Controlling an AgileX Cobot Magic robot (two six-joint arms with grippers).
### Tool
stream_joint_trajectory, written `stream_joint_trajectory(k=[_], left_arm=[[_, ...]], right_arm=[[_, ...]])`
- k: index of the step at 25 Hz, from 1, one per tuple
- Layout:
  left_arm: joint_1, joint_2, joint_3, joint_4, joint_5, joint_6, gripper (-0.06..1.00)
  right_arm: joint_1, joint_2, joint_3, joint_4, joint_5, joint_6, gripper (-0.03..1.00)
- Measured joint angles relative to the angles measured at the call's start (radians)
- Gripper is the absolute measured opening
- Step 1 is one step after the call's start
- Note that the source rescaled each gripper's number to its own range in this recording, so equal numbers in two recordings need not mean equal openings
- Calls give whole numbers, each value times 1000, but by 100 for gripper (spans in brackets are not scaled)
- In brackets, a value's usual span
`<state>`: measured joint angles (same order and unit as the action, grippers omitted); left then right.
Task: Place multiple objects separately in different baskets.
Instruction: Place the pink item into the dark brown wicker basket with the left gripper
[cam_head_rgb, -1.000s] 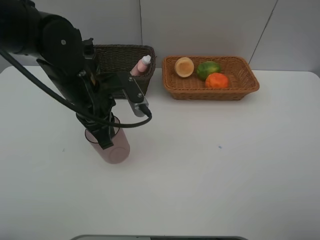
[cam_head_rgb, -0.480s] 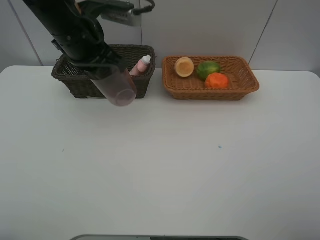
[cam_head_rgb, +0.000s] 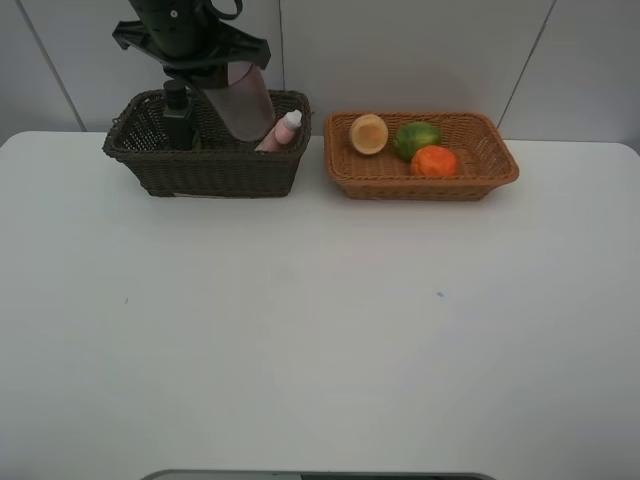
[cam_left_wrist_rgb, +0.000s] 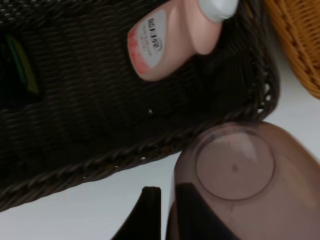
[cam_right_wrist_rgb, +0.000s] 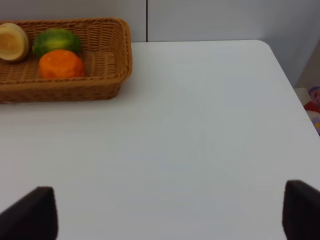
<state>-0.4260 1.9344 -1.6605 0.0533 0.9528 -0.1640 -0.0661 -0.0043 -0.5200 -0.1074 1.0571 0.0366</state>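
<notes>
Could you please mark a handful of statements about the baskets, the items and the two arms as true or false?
1. The left gripper holds the mauve cup above the dark basket. True.
2. The pink bottle lies in the light basket. False: it leans inside the dark basket.
3. Three fruits sit in the light basket: the peach-like fruit, the green fruit and the orange. True.
4. The right gripper's fingers are closed on the orange. False: they stand wide open over bare table, holding nothing.
5. The dark pump bottle stands on the table outside both baskets. False: it stands in the dark basket.
</notes>
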Motion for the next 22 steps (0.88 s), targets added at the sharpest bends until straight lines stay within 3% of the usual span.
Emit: stream_joint_trajectory(k=[5, 8, 17, 22], left_arm=[[11, 45, -13, 161, 4, -145, 0], [19, 53, -13, 201, -17, -196, 0], [54, 113, -19, 275, -176, -224, 0], [63, 174, -20, 329, -194, -225, 0]], right_arm=[[0, 0, 0, 0, 0, 0, 100], [0, 0, 0, 0, 0, 0, 100], [0, 0, 0, 0, 0, 0, 100], [0, 0, 0, 0, 0, 0, 100]])
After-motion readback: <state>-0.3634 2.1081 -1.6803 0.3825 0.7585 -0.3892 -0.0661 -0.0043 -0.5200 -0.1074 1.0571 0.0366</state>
